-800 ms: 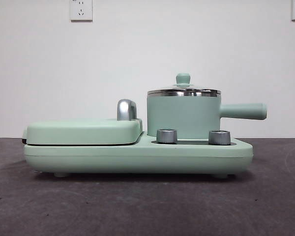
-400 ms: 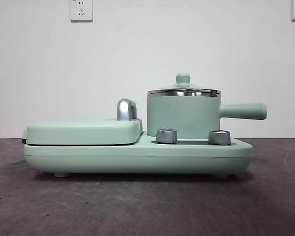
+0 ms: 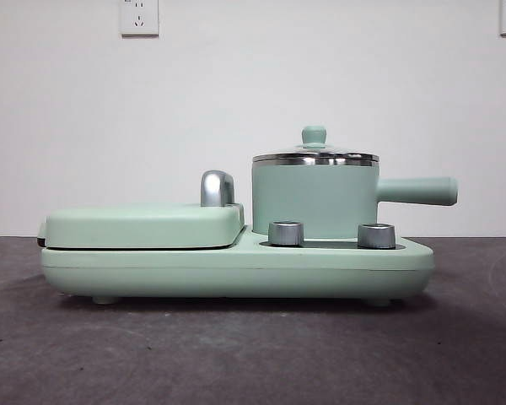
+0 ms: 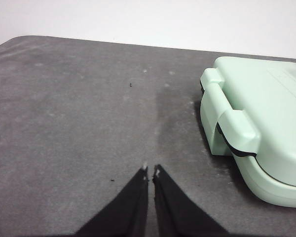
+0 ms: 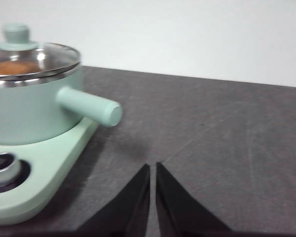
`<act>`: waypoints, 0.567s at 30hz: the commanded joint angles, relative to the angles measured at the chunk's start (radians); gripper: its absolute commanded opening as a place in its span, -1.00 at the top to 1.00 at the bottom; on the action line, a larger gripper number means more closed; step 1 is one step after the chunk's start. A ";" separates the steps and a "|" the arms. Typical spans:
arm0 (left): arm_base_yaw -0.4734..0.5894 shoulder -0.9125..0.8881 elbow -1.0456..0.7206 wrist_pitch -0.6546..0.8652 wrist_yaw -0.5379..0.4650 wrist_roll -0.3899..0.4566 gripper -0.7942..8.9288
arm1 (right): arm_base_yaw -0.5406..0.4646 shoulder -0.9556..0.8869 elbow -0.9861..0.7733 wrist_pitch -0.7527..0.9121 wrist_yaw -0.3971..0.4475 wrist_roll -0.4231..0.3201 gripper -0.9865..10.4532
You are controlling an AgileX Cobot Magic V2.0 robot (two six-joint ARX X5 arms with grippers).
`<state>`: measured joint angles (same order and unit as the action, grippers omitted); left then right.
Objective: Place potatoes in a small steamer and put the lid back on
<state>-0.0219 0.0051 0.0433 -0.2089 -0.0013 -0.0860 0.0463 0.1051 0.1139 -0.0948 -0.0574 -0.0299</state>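
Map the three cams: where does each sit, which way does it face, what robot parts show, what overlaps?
Front: low at table height, level on the mint-green cylindrical steamer pot with its round glass lid on; no arm shows.
Left wrist: over the dark table, facing the flat mint-green griddle cover; left gripper shut.
Right wrist: facing the pot's straight handle; right gripper shut.
Shared: front and right wrist both show pot and lid.

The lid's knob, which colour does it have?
Mint green, matching the small steamer; the lid and its knob show best in the front view.

The potatoes [image 5: 12, 67] show only blurred through the lid [image 5: 37, 57].
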 commanded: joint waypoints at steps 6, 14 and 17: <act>0.002 -0.002 -0.017 -0.004 -0.002 0.014 0.79 | 0.003 -0.064 -0.057 -0.014 0.011 0.026 0.80; 0.001 -0.002 -0.017 -0.004 -0.002 0.014 0.79 | 0.003 -0.071 -0.071 -0.128 0.033 0.050 0.80; 0.001 -0.002 -0.017 -0.004 -0.002 0.014 0.79 | 0.003 -0.071 -0.082 -0.138 0.032 0.057 0.80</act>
<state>-0.0219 0.0051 0.0433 -0.2089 -0.0013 -0.0856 0.0463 0.0368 0.0406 -0.2352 -0.0265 0.0082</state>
